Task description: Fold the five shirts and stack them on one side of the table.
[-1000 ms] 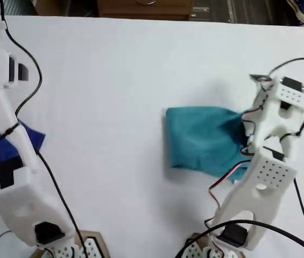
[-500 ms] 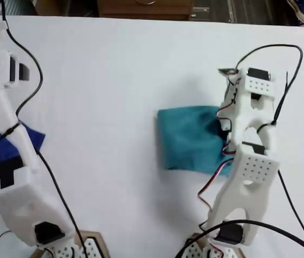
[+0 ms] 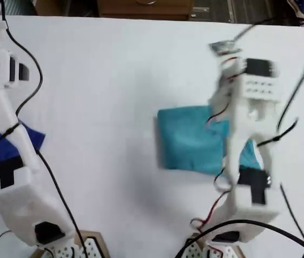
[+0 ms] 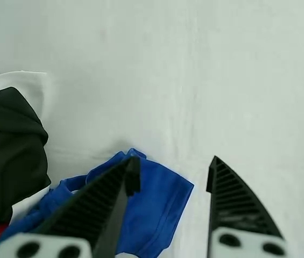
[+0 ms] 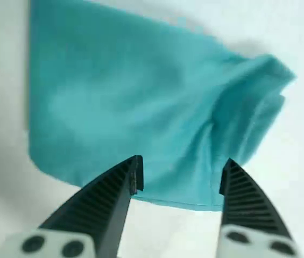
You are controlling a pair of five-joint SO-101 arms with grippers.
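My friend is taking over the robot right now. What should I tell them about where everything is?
Left gripper: open, empty, over the blue shirt at the left edge of the table.
Right gripper: open, empty, over the teal shirt.
Teal shirt: mid-table, folded to a rough rectangle, one end bunched.
Blue shirt: rumpled, beside a pile of black, white and red cloth. I cannot tell if those are folded.
Left to do: probably tidy the teal shirt, put it on the pile and fold the blue one.
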